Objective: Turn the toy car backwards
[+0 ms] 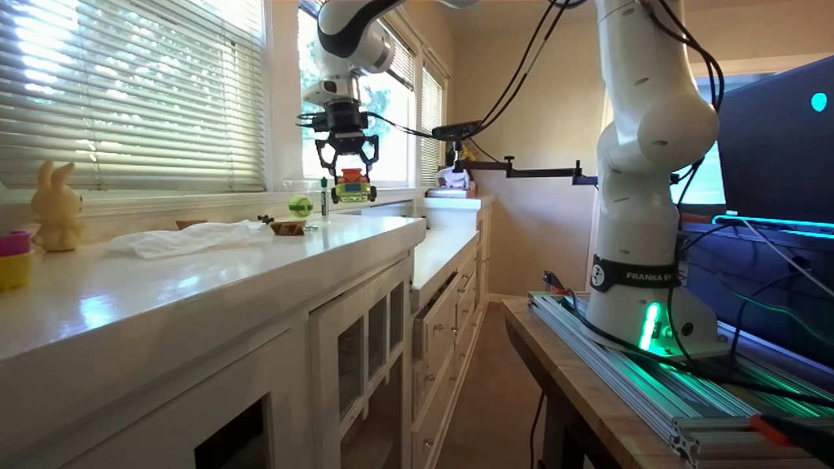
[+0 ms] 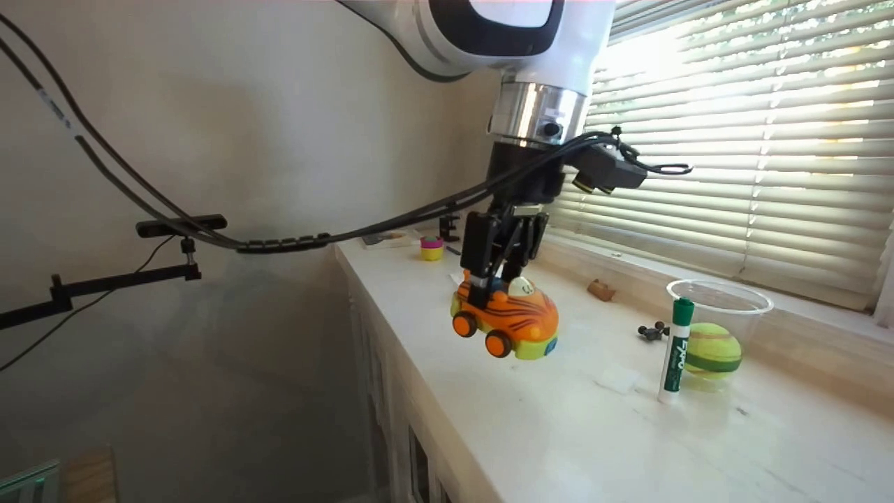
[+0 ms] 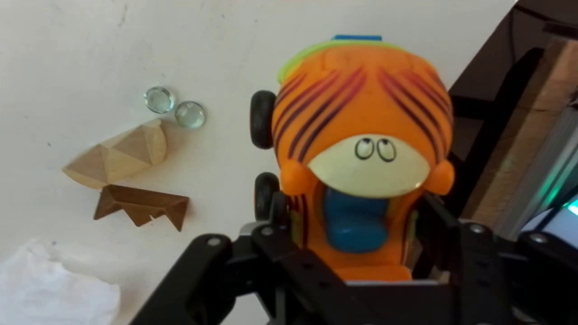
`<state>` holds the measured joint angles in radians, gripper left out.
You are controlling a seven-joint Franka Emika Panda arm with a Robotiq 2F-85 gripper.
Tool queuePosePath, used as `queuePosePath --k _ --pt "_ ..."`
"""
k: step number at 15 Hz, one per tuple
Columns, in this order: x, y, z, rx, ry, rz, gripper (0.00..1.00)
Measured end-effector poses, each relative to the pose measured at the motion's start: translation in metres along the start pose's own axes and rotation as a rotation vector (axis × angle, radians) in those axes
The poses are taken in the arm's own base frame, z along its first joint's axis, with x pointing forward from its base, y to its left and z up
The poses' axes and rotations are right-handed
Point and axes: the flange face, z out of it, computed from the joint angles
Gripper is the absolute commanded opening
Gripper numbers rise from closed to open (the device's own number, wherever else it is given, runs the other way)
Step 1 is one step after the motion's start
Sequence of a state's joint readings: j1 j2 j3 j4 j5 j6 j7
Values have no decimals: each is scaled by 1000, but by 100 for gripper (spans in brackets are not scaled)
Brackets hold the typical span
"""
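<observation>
All three views show the toy car (image 2: 508, 316) aloft.

The arm (image 1: 638, 215) is white, with rounded joints (image 1: 681, 140) and black parts (image 2: 492, 40); near its foot (image 1: 698, 316) a black band (image 1: 635, 275) carries the white letters FRANKA, and below it shines a green light (image 1: 649, 326). Above the black, angular end effector (image 1: 352, 177), with its small grey screws (image 3: 214, 241), there is a silvery metal collar (image 2: 531, 112), and black cables (image 2: 283, 245) run away in long curves.
</observation>
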<state>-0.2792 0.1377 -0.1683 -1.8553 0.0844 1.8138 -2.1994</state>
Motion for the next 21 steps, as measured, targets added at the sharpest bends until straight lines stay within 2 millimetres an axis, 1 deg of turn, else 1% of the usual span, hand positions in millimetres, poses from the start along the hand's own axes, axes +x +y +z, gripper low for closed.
queuePosePath --k 5,9,13,16,17,19,20,21 --pt "1 -18 3 151 -12 -210 45" --pt "-2 -23 4 258 -71 -366 45" --pt "-4 -21 -1 346 -175 -490 45" --pt "-3 -7 -6 293 -246 -556 45" --pt "-3 -2 -8 256 -258 -560 70" --pt "-3 -1 -7 253 -257 -561 70" --pt "-4 -1 -5 255 -255 -561 45" --pt "-4 -1 -4 258 -253 -560 45"
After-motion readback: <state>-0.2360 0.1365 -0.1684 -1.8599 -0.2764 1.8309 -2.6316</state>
